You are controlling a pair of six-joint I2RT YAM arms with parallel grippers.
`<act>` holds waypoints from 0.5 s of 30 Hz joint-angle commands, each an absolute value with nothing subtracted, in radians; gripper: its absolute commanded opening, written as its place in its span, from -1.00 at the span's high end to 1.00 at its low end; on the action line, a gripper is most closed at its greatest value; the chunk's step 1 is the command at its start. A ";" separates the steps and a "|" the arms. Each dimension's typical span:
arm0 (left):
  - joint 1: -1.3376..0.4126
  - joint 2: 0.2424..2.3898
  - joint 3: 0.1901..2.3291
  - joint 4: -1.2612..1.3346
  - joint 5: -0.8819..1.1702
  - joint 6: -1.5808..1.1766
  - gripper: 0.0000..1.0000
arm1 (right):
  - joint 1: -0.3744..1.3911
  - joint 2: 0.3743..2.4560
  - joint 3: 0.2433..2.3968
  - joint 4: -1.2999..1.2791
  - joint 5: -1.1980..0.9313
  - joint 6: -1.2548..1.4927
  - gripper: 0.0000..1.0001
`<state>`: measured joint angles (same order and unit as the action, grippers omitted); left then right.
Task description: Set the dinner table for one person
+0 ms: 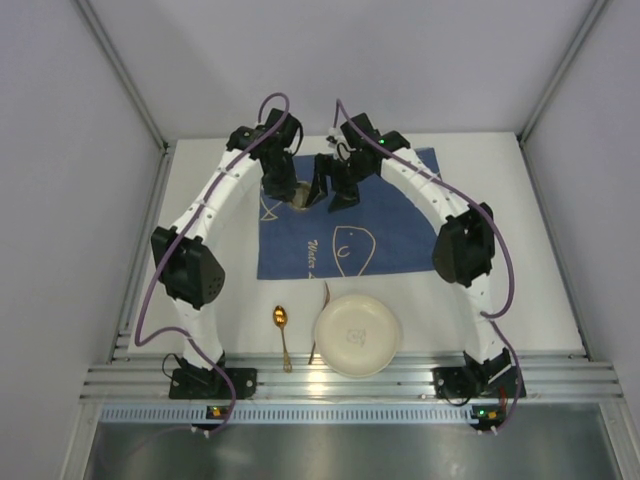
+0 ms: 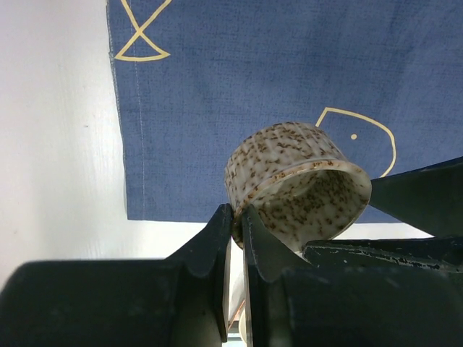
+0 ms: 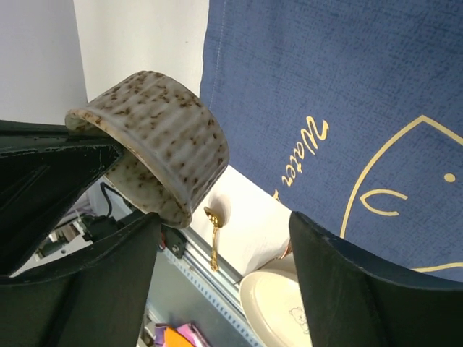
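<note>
A speckled cream-and-brown cup [image 2: 296, 181] hangs tilted over the blue cloth [image 2: 253, 65]. My left gripper [image 2: 237, 220] is shut on its rim, one finger inside and one outside. In the top view the cup [image 1: 300, 196] is at the cloth's far left part, with the left gripper [image 1: 281, 186] beside it. My right gripper [image 1: 337, 190] is open and empty, just right of the cup. In the right wrist view the cup [image 3: 155, 137] is up left of the right gripper [image 3: 224, 217]. The cloth [image 1: 350, 215] lies on the white dinner table [image 1: 200, 190].
A cream plate [image 1: 357, 335] sits near the front edge, also in the right wrist view [image 3: 282, 311]. A gold spoon [image 1: 283, 335] lies left of it. A thin copper utensil [image 1: 323, 310] lies partly under the plate. The ribbed aluminium rail [image 1: 350, 385] runs along the near edge.
</note>
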<state>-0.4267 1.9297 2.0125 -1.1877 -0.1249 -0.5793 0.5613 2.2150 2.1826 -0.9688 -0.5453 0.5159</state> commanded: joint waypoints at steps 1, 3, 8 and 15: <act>-0.449 1.922 2.062 -1.220 -0.100 -0.580 1.00 | 0.580 2.227 2.241 -0.965 -0.483 0.503 -0.39; -0.459 1.917 2.062 -1.224 -0.097 -0.584 1.00 | 0.578 2.229 2.246 -0.965 -0.454 0.497 -0.29; -0.483 1.919 2.071 -1.223 -0.081 -0.612 1.00 | 0.580 2.227 2.253 -0.986 -0.359 0.465 0.08; -0.509 1.939 2.152 -1.186 -0.008 -0.632 1.00 | 0.578 2.238 2.302 -1.048 -0.258 0.400 1.00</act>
